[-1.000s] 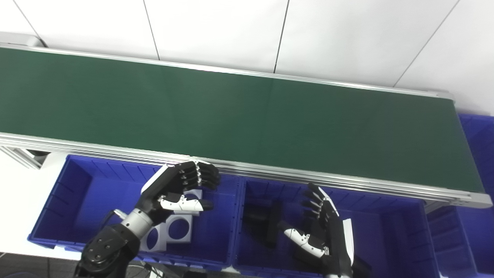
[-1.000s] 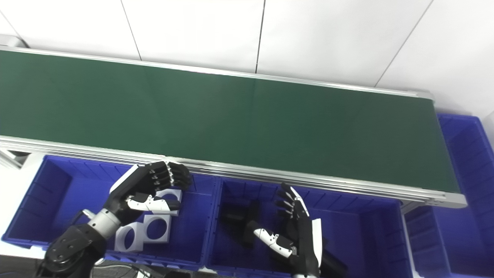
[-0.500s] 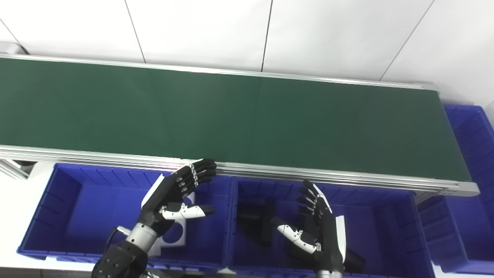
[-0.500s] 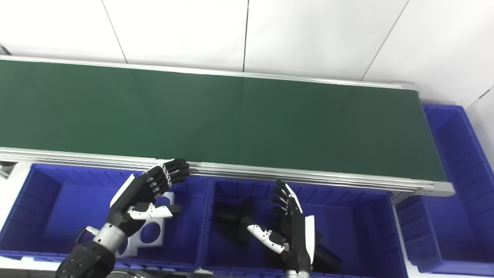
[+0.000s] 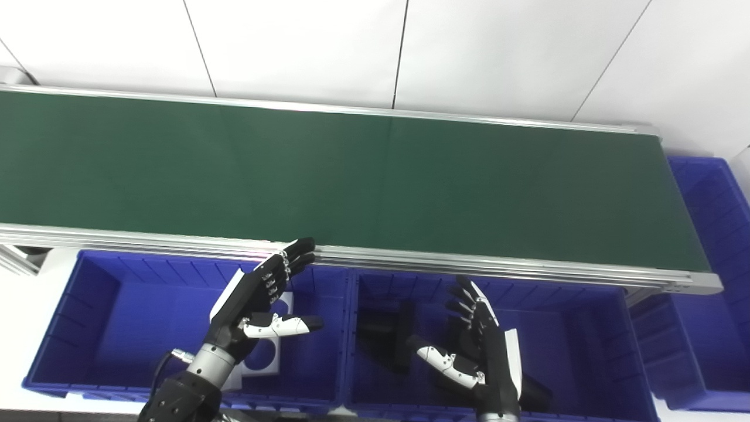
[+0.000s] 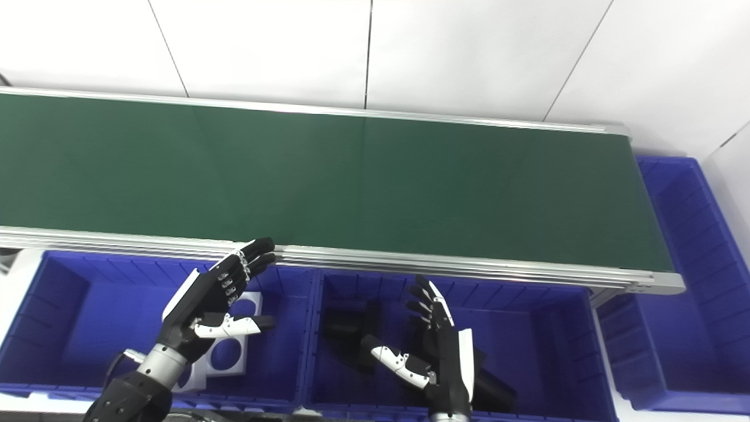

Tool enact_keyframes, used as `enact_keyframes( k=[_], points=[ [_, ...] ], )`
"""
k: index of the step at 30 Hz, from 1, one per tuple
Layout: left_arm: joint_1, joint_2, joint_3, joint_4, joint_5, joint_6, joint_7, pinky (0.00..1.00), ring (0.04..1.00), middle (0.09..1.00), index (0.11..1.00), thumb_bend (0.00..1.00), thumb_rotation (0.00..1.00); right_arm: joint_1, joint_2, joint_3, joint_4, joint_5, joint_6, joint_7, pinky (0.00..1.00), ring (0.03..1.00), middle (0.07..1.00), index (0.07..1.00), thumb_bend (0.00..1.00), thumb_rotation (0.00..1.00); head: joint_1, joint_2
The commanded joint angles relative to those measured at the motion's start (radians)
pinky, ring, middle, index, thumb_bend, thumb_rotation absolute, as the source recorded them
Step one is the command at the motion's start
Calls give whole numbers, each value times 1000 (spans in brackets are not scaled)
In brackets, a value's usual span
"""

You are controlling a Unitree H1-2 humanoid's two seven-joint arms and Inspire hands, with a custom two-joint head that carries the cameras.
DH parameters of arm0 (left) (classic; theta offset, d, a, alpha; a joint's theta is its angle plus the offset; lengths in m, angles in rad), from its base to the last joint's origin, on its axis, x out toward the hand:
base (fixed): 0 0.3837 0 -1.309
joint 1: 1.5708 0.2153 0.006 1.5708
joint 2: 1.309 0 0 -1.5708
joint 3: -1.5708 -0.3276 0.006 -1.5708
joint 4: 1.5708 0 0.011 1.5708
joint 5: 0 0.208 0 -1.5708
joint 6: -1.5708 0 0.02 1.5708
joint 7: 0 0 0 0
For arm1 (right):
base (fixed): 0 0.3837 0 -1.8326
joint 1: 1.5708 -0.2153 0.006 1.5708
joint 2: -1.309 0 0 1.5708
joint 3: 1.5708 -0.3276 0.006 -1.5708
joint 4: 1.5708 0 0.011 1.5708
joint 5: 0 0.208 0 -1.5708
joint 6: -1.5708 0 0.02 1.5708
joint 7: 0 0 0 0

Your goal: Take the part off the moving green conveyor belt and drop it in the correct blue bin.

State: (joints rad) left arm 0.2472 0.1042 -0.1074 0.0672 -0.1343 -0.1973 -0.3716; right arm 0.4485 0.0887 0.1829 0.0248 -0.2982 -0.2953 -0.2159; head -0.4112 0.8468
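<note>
The green conveyor belt [image 5: 363,176] runs across the view with no part showing on it. My left hand [image 5: 261,299] is open and empty above the left blue bin [image 5: 99,310], fingers stretched up toward the belt's near rail. White square parts with round holes [image 5: 263,357] lie in that bin, partly hidden under the hand. My right hand [image 5: 480,351] is open and empty over the middle blue bin [image 5: 586,328], which holds black parts [image 5: 387,334].
The belt's aluminium rail [image 5: 469,266] runs just above both bins. A third blue bin [image 5: 715,234] stands at the belt's right end. A white wall is behind the belt.
My left hand's fingers have uncurled from a loose curl to stretched out straight. The camera has shifted, so the whole scene sits differently. The right hand stays open.
</note>
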Motion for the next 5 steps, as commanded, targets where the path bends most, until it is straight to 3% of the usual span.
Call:
enact_keyframes(
  k=[1, 5],
  points=[
    [0, -3, 2, -21, -13, -31, 11, 938, 886, 908, 877, 728, 0, 4, 0, 2, -34, -4, -25, 4, 671, 763, 823, 873, 666, 98, 17, -1],
    [15, -8, -3, -30, 7, -30, 28, 926, 876, 901, 873, 722, 0, 14, -17, 2, -41, 17, -37, 21, 664, 757, 820, 873, 662, 72, 81, -7]
  ],
)
